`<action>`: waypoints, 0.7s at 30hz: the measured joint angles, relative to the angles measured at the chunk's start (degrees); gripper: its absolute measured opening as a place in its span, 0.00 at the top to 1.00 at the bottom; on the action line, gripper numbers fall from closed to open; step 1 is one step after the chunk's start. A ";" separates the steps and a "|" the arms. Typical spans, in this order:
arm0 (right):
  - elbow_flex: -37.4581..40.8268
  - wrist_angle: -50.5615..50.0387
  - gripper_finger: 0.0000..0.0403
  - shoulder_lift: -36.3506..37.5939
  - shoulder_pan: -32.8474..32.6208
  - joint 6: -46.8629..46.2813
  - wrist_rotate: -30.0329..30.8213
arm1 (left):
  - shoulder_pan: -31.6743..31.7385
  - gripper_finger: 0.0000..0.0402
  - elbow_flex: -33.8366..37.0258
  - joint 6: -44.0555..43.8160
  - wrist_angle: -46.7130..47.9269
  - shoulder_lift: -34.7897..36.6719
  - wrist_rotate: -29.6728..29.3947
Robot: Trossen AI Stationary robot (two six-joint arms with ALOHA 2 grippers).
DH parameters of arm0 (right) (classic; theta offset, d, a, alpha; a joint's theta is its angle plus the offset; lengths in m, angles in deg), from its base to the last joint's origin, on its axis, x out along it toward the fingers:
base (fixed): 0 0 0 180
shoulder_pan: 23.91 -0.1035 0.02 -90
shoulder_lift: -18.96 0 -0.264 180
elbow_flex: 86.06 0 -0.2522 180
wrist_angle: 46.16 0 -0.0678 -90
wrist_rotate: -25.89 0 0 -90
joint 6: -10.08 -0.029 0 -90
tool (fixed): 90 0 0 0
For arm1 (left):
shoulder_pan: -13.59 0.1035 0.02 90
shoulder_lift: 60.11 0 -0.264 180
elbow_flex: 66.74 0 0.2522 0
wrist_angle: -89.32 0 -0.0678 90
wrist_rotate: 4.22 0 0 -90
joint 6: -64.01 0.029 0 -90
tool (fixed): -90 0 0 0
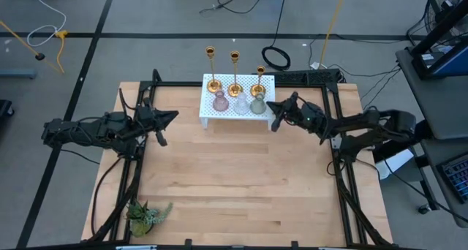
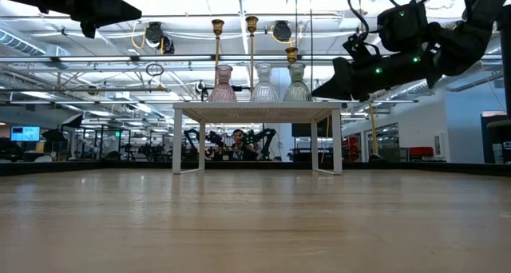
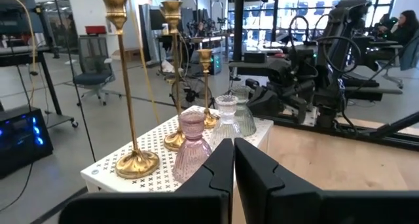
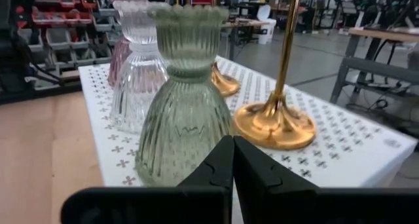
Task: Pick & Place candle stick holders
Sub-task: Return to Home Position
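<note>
All six holders are judged placed. On the white rack [image 1: 207,112] at the 12 o'clock edge of the tabletop [image 1: 241,177], the gold candlesticks [image 1: 235,88] are set in a back row. The pink holder [image 1: 220,101], clear holder [image 1: 240,104] and green holder [image 1: 257,104] are lined up in front of them. Only the retreat to rest is left — best done with each arm drawn straight back before any swing, so nothing on the rack is clipped. The right tool [image 1: 275,115], closed and empty, is held just beside the rack; the green holder is found at its 10 o'clock, near but apart. The left tool [image 1: 167,120] is likewise closed on nothing — the pink holder is found at its 2 o'clock, farther off.
</note>
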 joint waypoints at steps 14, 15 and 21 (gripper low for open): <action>-0.07 -23.84 1.00 22.57 -0.18 4.61 -12.96 | 0.00 0.95 0.00 2.82 3.42 2.86 4.14; -0.07 -27.04 1.00 24.98 -0.18 4.76 -14.04 | -0.03 0.95 0.00 2.74 4.65 3.65 4.44; -0.05 -44.64 1.00 39.37 -0.16 5.89 -15.14 | -0.02 0.95 0.00 1.55 12.33 7.49 5.41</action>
